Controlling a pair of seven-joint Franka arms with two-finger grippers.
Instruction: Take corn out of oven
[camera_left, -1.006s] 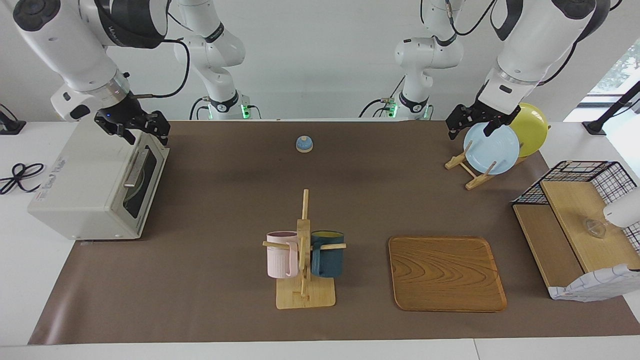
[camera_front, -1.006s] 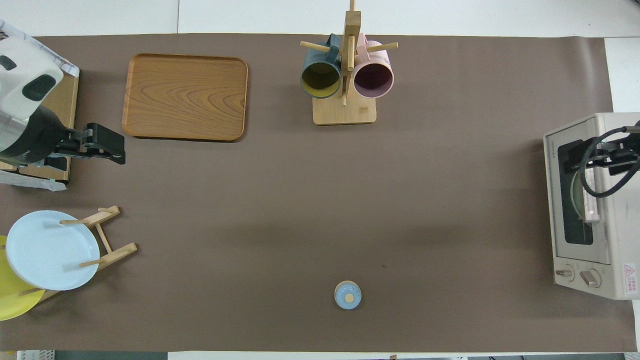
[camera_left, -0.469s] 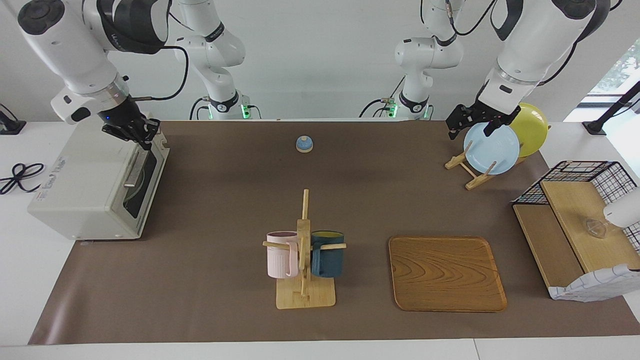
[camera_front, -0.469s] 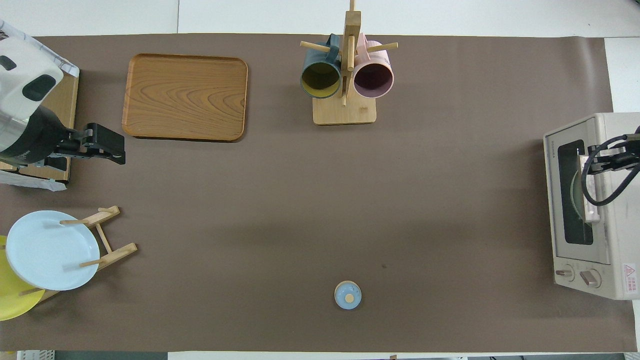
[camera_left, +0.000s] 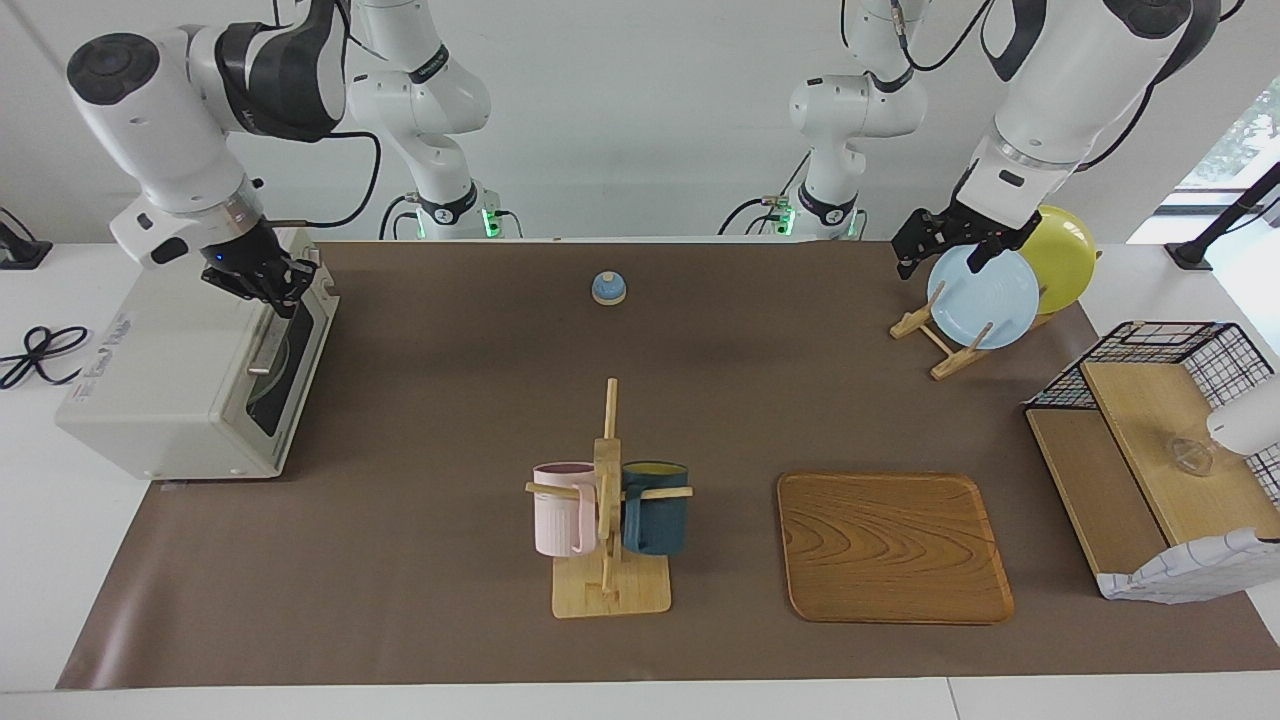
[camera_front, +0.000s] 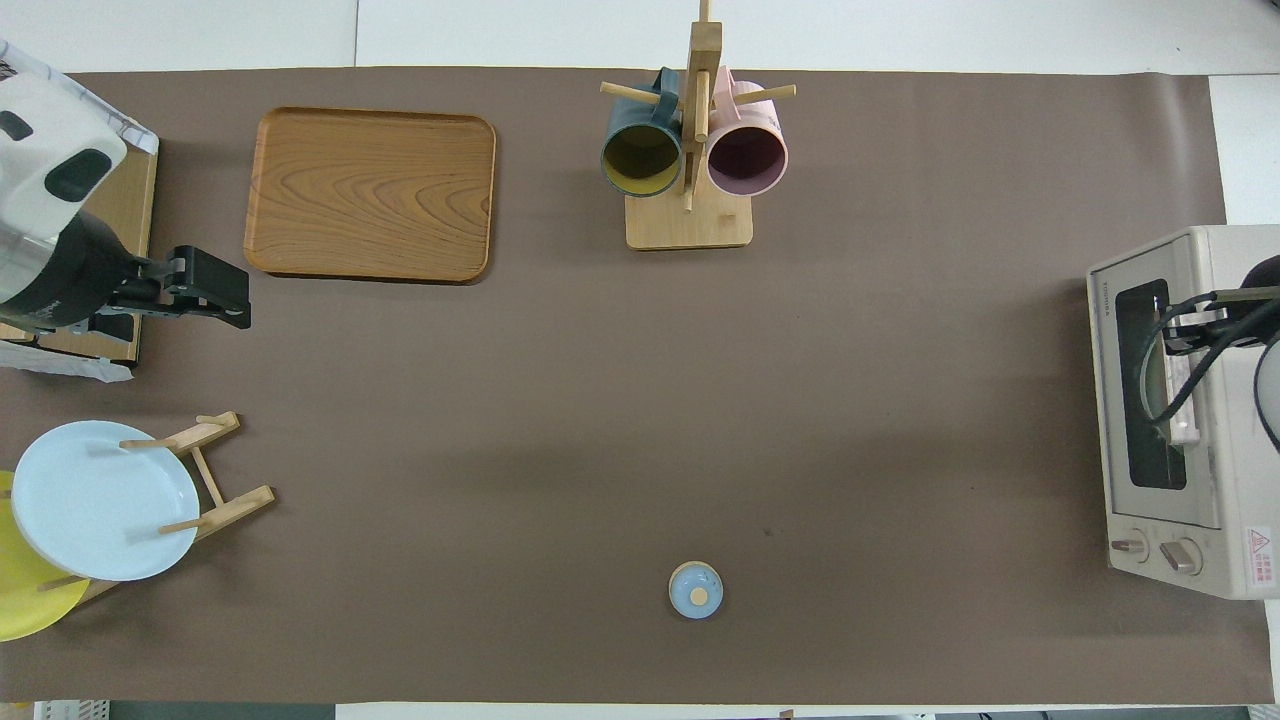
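Right gripper (camera_left: 284, 292) is shut near the oven handle (camera_left: 268, 340); the one oven (camera_left: 170, 385) sits at the right arm's end, door shut, corn hidden. Left gripper (camera_left: 945, 250) hangs open near the plate rack (camera_left: 935, 340). Count: two plates, two mugs, one tray (camera_left: 893, 546), one bell (camera_left: 608, 288), two oven knobs. The oven's lettering isn't readable.

The right gripper (camera_front: 1178, 335) sits, shut, near the oven (camera_front: 1170, 420) handle.
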